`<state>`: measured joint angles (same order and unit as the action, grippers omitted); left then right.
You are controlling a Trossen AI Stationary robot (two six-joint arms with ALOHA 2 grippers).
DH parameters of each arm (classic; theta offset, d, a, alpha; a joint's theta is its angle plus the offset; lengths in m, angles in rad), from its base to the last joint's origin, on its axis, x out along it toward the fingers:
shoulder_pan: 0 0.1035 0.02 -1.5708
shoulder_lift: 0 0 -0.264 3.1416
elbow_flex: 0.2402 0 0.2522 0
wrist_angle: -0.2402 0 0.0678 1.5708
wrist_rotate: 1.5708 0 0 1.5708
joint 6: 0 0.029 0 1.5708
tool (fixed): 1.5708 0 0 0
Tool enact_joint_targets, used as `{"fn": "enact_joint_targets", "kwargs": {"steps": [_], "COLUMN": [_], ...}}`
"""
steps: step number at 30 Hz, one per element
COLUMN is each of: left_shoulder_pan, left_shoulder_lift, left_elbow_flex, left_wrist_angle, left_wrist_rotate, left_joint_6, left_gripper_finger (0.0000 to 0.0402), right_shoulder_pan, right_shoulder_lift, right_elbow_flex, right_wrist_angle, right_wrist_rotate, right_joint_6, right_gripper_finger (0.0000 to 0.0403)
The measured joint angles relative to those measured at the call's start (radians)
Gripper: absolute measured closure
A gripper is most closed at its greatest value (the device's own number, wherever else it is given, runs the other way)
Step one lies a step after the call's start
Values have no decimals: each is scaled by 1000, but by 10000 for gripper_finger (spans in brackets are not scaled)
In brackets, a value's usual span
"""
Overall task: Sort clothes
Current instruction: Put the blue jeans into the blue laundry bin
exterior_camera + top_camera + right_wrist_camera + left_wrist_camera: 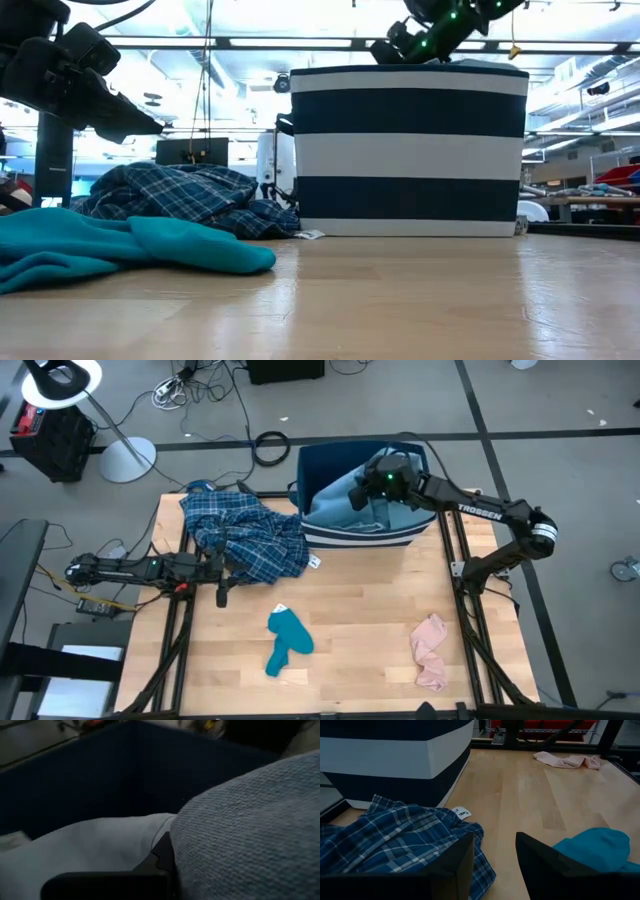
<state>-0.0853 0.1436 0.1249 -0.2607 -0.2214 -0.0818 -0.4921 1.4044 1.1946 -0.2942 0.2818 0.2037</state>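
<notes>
My right gripper [378, 472] is over the dark-blue, white-striped bin [400, 538] at the table's far side, shut on the light-blue denim piece [345, 500] that lies in the bin. In the low view this gripper [432, 32] shows just above the bin's rim. My left gripper [222, 596] is open and empty above the table, by the near edge of the blue-white plaid shirt [245, 535]. The shirt lies crumpled at the far left. A teal sock [288, 640] and a pink item [430, 650] lie flat near the table's near edge. My right gripper holds the denim piece by a bunched fold [240, 830] that covers one finger; the other finger [161, 854] shows beside it. The fingers come from above, slanting into the bin. The denim rises to the gripper and its lower part [335, 510] rests in the bin.
The bin's striped wall [395, 760] stands right beside the shirt [395, 837]. Bare wood lies between the sock [600, 845] and the pink item [567, 760]. Metal frame rails run along the table's left and right edges.
</notes>
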Motion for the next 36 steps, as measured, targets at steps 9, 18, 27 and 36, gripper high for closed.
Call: {"fn": "enact_joint_targets", "kwargs": {"steps": [9,18,27,36], "left_shoulder_pan": [0,0,0,0], "left_shoulder_lift": [0,0,0,0], "left_elbow_flex": [0,0,0,0], "left_wrist_angle": [1,2,7,3], "left_wrist_rotate": [-1,-16,-49,-49], "left_joint_6": [0,4,19,26], "left_gripper_finger": [251,251,251,251], "right_shoulder_pan": [-14,-11,-19,-47], "right_shoulder_lift": [0,28,213,403], "right_elbow_flex": [-16,-17,-16,-15], "right_wrist_angle": [43,42,111,137], "right_wrist_rotate": [-168,-181,-185,-252], "right_joint_6": [13,47,76,141], "right_gripper_finger": [389,389,387,380]}}
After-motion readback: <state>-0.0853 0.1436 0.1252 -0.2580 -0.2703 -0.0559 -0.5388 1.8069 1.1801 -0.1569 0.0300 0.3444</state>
